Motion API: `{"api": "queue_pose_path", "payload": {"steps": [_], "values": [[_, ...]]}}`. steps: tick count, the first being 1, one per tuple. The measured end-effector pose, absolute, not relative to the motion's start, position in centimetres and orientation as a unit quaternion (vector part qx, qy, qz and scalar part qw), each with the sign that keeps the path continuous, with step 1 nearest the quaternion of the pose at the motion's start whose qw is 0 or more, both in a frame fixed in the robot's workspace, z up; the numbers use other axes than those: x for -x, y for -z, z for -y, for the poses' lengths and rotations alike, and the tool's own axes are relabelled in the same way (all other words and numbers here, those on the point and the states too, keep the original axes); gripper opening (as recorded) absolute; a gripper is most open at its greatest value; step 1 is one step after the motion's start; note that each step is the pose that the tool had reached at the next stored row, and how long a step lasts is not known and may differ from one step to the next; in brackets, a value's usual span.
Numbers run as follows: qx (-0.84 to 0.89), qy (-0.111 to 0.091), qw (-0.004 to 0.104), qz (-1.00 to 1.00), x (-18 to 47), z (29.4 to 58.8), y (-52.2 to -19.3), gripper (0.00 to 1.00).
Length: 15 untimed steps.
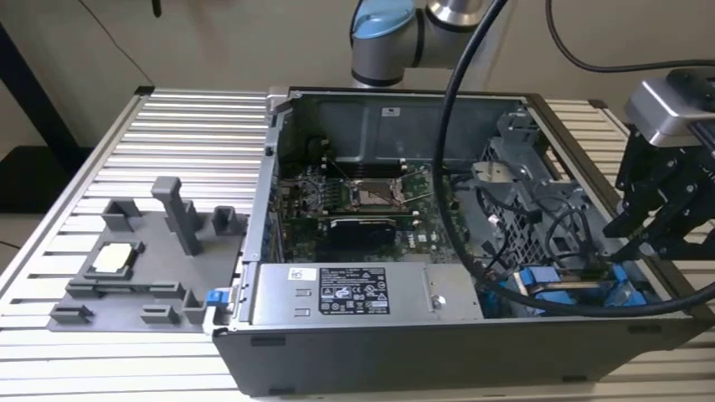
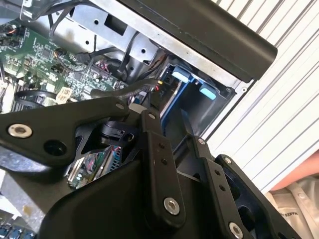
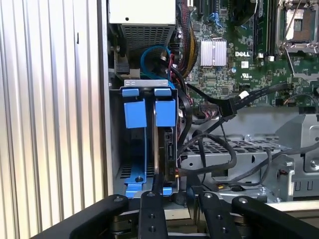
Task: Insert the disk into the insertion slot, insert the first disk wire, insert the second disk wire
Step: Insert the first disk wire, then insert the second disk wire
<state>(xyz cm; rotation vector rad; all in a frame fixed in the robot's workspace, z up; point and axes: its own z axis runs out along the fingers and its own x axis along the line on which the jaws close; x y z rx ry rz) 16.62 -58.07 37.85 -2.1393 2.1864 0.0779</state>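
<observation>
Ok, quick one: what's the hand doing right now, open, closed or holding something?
Hand: part open; it hangs close by the disk seated in the drive cage.

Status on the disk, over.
Gripper open, just short of the drive cage. Disk sits in the insertion slot. Black cables crowd beside it.

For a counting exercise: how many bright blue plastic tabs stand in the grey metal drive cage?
2. One blue plastic tab by the case's outer wall; the second blue tab beside it, toward the green motherboard. Others may be hidden.
</observation>
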Motion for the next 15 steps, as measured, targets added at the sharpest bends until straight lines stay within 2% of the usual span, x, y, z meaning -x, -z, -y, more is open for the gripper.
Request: {"api": "queue_pose_path", "payload": {"steps": [15], "values": [[0.699,-0.025,0.041,-0.714,-16.5,53.9,-37.9,0.33]]}}
